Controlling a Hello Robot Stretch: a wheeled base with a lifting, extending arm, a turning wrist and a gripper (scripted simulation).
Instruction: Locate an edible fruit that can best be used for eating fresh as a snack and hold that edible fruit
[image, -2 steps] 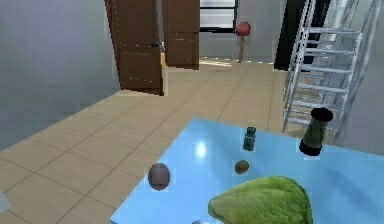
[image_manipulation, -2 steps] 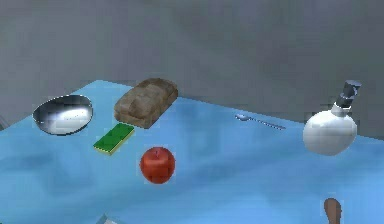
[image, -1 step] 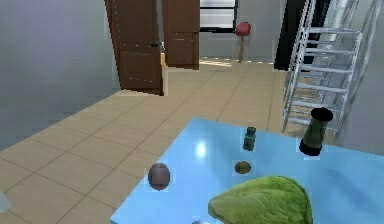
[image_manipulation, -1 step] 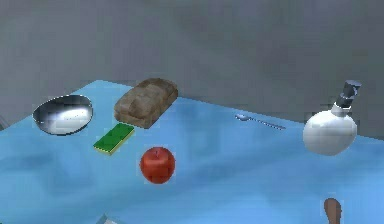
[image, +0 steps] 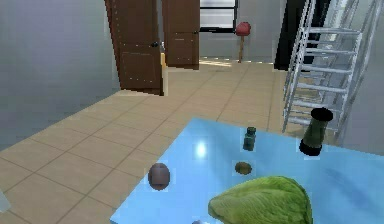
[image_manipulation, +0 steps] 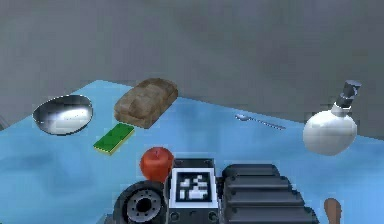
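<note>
red fruit (image_manipulation: 157, 162) at end effector's (image_manipulation: 143, 203) 12 o'clock | can't tell if it's holding anything | centre first, lift slow imo

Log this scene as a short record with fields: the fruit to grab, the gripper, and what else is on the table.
target: red round fruit, lying on the blue table
gripper: at the arm side view's bottom edge, just below the fruit in the picture
held: cannot tell
beside the fruit: green flat block, bread loaf, metal bowl
far right: white pump bottle
forward view: lettuce, dark bottle, brown oval thing
</note>
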